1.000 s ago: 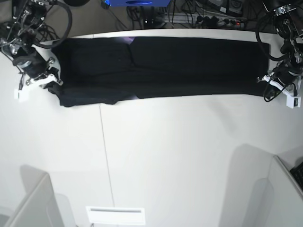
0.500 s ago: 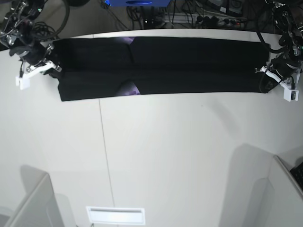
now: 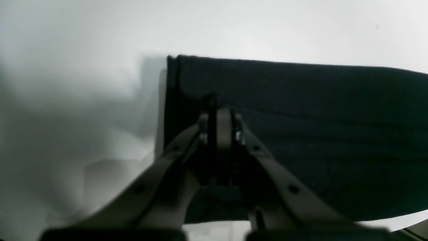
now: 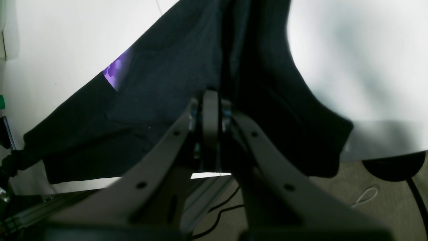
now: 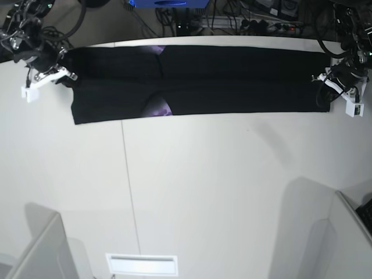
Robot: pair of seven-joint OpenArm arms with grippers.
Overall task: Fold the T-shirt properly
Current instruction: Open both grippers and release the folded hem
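The black T-shirt point(image 5: 232, 81) lies stretched in a long band across the far part of the white table point(image 5: 203, 192). A small purple patch of print point(image 5: 158, 107) shows at its near edge. My left gripper point(image 5: 325, 82) is at the band's right end in the base view. In the left wrist view it point(image 3: 219, 110) is shut on a fold of the black cloth point(image 3: 317, 117). My right gripper point(image 5: 67, 78) is at the band's left end. It point(image 4: 210, 97) is shut on the T-shirt point(image 4: 167, 83), with a purple strip point(image 4: 115, 68) peeking out.
A seam line point(image 5: 129, 192) runs down the table. Grey panels stand at the near left point(image 5: 40, 250) and near right point(image 5: 343, 238) corners, and a white slotted plate point(image 5: 141, 264) sits at the near edge. Cables and a blue device point(image 5: 168, 3) lie behind the table.
Both grippers have moved toward the table's far edge, pulling the shirt's ends with them. The near edge has straightened and a purple patch has come into view at the middle.
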